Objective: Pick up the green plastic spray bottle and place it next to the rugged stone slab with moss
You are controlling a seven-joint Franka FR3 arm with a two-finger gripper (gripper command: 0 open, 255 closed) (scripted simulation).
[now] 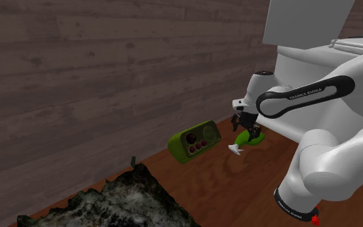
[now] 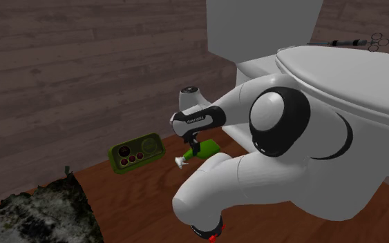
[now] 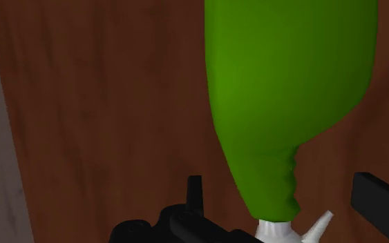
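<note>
Green spray bottle: one; mossy stone slab: one. Gripper spread wide, straddling bottle's neck, touching nothing.

1. One green spray bottle.
2. One mossy stone slab.
3. One green box with round dials.
4. One white toilet.
5. One scissors-like tool.
6. One robot arm, with one end effector and two black fingers.
</note>
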